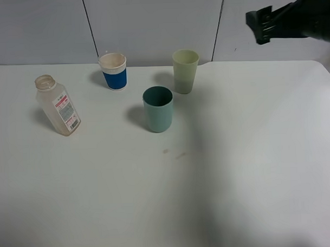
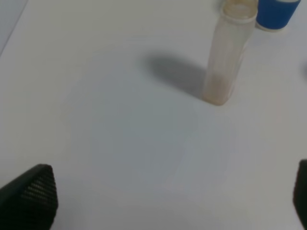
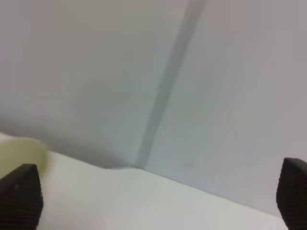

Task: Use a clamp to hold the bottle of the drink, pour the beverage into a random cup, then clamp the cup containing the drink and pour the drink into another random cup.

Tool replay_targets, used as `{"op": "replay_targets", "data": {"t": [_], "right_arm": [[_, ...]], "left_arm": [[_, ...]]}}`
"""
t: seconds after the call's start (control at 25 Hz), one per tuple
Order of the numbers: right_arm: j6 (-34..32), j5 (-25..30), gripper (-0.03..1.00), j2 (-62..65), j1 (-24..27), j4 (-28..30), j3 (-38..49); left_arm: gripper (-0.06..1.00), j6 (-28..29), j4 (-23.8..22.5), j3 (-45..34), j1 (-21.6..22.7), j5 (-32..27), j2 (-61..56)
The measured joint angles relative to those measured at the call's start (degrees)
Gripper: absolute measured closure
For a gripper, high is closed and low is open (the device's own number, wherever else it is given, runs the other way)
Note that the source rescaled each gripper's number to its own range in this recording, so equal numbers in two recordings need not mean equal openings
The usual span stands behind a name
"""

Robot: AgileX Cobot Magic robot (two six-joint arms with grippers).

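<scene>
On the table point(image 1: 253, 169) the bottle point(image 1: 57, 105) stands at the left; three cups cluster in the upper middle — banded cup point(image 1: 114, 71) leftmost, tall cup point(image 1: 185, 71) rightmost, short cup point(image 1: 158, 108) in front between them.

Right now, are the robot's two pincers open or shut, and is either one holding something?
Left pincer: open, holding nothing.
Right pincer: open, holding nothing.

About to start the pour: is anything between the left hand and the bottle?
Nothing visible. In the left wrist view, only bare table lies between the open left hand and the upright bottle.
</scene>
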State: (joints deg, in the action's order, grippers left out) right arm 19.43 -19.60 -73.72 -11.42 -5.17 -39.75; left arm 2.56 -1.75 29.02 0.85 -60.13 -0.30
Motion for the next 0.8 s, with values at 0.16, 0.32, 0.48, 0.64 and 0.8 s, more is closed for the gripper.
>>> {"op": "replay_targets", "data": {"t": [0.16, 0.32, 0.48, 0.64, 0.8], "right_arm": [[-0.74, 5.79, -0.01, 7.87, 7.81, 0.29, 0.00], [-2.99, 9.69, -0.01, 15.34, 13.89, 0.35, -0.64], [-3.66, 16.72, -0.01, 21.28, 17.84, 0.35, -3.63], [-3.66, 25.63, -0.01, 26.22, 18.61, 0.35, -5.89], [-3.67, 35.78, -0.01, 32.03, 18.61, -0.57, -7.88]], "left_arm": [[-0.06, 0.00, 0.00, 0.00, 0.00, 0.00, 0.00], [-0.06, 0.00, 0.00, 0.00, 0.00, 0.00, 0.00], [-0.06, 0.00, 0.00, 0.00, 0.00, 0.00, 0.00], [-0.06, 0.00, 0.00, 0.00, 0.00, 0.00, 0.00], [-0.06, 0.00, 0.00, 0.00, 0.00, 0.00, 0.00]]}}
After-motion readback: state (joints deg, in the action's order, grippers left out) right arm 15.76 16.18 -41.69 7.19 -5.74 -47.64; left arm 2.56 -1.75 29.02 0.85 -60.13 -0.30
